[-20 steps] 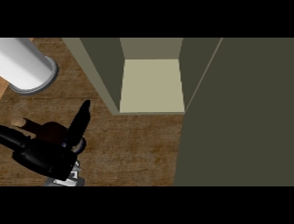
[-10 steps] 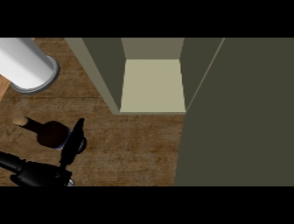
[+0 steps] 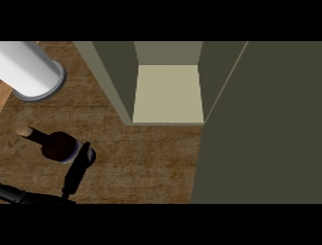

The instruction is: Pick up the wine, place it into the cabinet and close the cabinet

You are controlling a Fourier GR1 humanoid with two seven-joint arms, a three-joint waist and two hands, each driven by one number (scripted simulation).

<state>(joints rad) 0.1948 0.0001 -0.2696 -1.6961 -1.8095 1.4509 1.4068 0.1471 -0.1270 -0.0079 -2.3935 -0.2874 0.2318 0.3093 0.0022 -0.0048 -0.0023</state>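
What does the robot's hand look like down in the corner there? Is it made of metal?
Only one hand shows, at the lower left. It is black all over, with a long, slim, tapering finger and a smooth, slightly glossy, rounded black part behind it at the picture's bottom edge. No cables, markings or sleeve are visible, and what it is made of cannot be told. The grey forearm and the other hand are out of view.

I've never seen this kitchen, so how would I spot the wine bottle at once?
Start at the open cabinet at the counter's back, then look down and left across the wooden counter. The wine bottle stands there, dark with a cork-coloured top, beside a black hand; the big cylinder nearby is white.
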